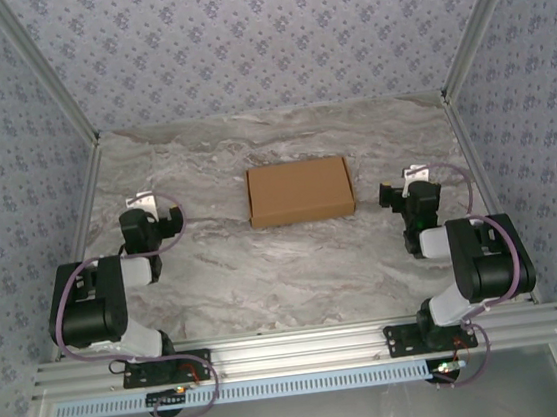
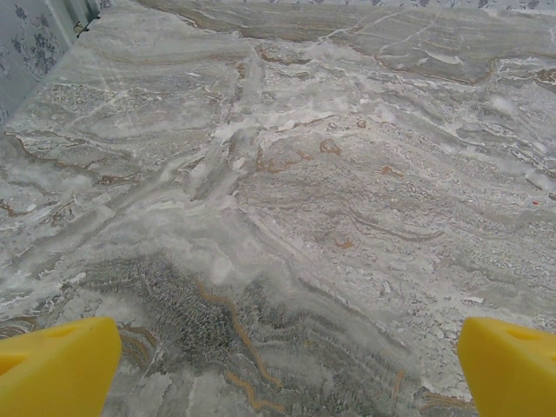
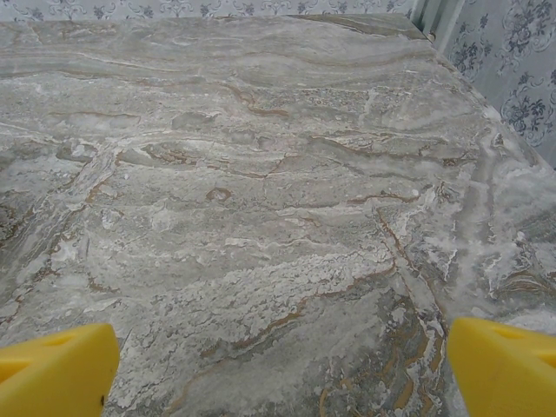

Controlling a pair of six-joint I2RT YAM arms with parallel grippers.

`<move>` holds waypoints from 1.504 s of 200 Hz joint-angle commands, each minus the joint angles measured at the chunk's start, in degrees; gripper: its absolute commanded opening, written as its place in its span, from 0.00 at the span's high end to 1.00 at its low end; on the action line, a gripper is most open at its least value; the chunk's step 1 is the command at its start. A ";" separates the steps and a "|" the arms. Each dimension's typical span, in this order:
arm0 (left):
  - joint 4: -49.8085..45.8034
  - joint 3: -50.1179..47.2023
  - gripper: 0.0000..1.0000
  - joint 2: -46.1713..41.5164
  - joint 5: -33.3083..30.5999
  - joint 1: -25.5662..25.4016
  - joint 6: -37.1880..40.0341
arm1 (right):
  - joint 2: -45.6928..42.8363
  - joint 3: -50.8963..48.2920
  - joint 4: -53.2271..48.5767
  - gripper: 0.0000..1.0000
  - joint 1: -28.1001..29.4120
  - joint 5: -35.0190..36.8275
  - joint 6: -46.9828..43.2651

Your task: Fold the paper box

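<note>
Near us, our left gripper and right gripper idle, fingers spread, flanking the closed-looking paper box; folding seems finished.

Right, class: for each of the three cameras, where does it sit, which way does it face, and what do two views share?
Top external: above and behind the bases, looking down on the marble table, the closed paper box and both arms, left gripper, right gripper.
Left wrist: on the left arm, facing across marble toward the back wall; yellow left fingertips spread.
Right wrist: on the right arm, facing the back wall; yellow right fingertips spread.
Shared: both wrist views show marble and wallpaper.
</note>
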 commanded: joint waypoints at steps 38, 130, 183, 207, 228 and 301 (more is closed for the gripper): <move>2.57 -0.26 0.01 0.26 0.78 -0.06 -0.29 | 0.34 1.09 -0.22 0.01 -0.31 -0.46 -0.59; 2.53 -0.17 0.01 0.27 0.49 -0.24 -0.07 | 0.30 1.11 -0.22 0.01 -0.30 -0.41 -0.65; 2.44 -0.17 0.01 0.26 -0.04 -0.52 0.01 | 0.36 1.11 -0.22 0.01 -0.19 -0.36 -0.62; 2.45 -0.17 0.01 0.31 -0.06 -0.51 0.01 | 0.36 1.13 -0.22 0.01 -0.23 -0.33 -0.75; 2.46 -0.17 0.01 0.28 -0.06 -0.55 -0.03 | 0.31 1.08 -0.22 0.01 -0.20 -0.32 -0.75; 2.44 -0.17 0.01 0.30 -0.02 -0.51 -0.02 | 0.42 1.15 -0.31 0.01 -0.18 -0.32 -0.75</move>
